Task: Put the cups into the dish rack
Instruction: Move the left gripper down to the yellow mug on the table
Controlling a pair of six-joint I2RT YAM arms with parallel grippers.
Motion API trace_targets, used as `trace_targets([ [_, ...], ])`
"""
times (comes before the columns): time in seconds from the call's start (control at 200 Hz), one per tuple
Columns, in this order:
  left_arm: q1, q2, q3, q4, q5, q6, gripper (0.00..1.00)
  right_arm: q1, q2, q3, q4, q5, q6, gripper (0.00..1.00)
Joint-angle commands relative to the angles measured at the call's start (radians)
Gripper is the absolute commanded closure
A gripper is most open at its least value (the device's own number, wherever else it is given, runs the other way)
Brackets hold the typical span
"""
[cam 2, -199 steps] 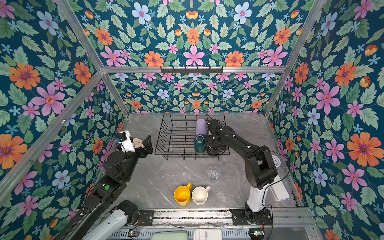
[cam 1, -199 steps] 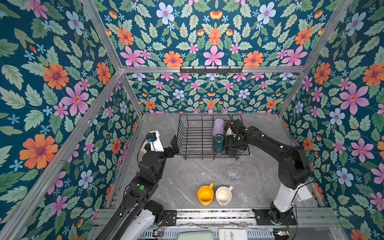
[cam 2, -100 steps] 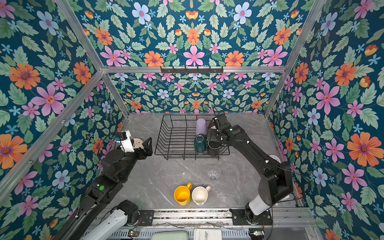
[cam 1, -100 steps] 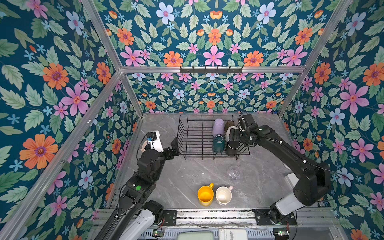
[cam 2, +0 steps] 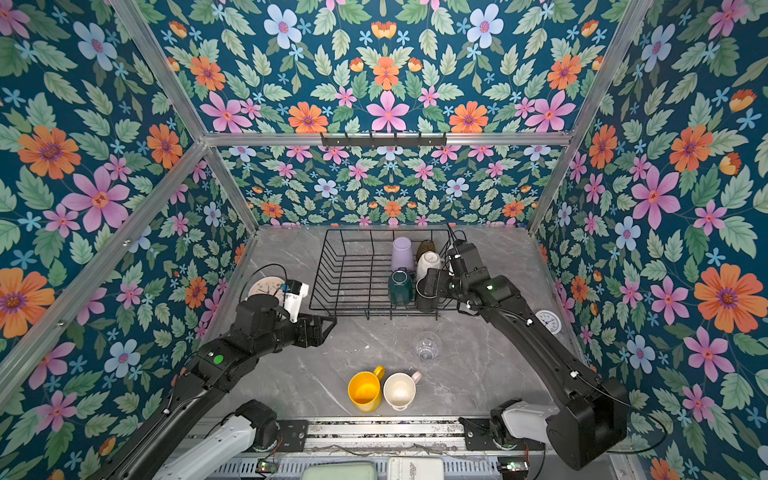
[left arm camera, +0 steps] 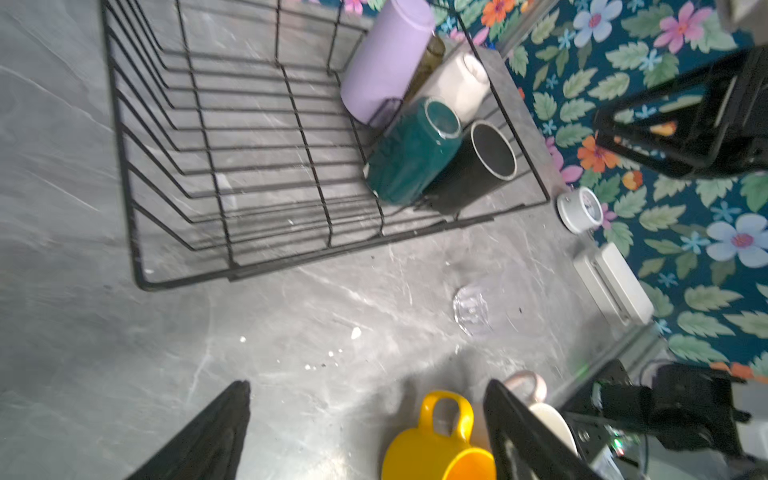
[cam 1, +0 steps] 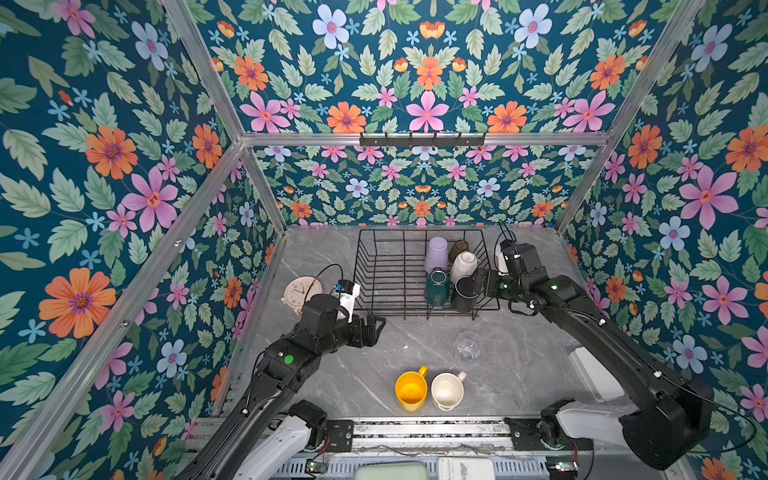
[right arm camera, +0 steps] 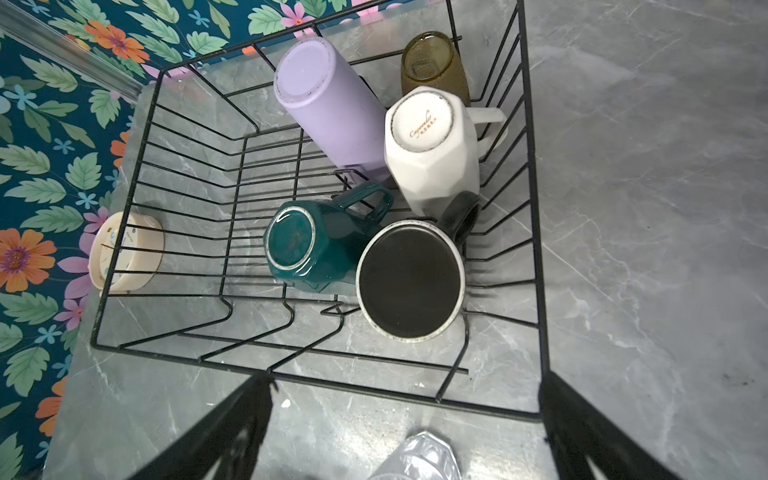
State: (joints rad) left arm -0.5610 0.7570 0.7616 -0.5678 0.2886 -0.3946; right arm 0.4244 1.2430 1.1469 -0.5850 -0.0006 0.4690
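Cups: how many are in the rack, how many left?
Five sit in the dish rack: lilac tumbler, olive-brown tumbler, white mug, dark-green mug, black mug. Nothing is in hand: left end effector and right end effector are open. Left on the table: clear glass, yellow mug, pale-pink mug.

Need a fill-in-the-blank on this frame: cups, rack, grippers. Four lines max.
1. The dish rack holds ____ cups.
2. The clear glass stands on the ____, outside the rack.
3. Right beside the pale-pink mug stands the ____ mug.
4. The left gripper and the right gripper are both ____, with nothing between the fingers.

Missing words: five; table; yellow; open.
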Motion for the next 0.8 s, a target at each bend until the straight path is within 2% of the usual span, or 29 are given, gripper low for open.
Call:
trace_targets([
  [0.0, -0.068, 0.011, -0.026, -0.012, 0.047, -0.045, 0.12, 0.0, -0.038, -0.029, 0.039, -0.012, -0.007, 0.01],
  [0.11, -0.245, 0.033, -0.042, -0.015, -0.08, -0.081, 0.13, -0.002, -0.079, -0.067, 0.039, -0.011, -0.007, 0.01],
  [0.185, -0.317, 0.052, -0.052, -0.026, -0.108, -0.103, 0.14, -0.003, -0.101, -0.086, 0.036, -0.015, -0.006, 0.01],
  [0.56, -0.51, 0.152, -0.062, -0.065, -0.189, -0.148, 0.19, -0.005, -0.181, -0.162, 0.027, -0.014, 0.005, 0.01],
  [0.795, -0.573, 0.256, -0.053, -0.093, -0.245, -0.161, 0.23, -0.005, -0.212, -0.179, 0.018, -0.008, 0.01, 0.01],
])
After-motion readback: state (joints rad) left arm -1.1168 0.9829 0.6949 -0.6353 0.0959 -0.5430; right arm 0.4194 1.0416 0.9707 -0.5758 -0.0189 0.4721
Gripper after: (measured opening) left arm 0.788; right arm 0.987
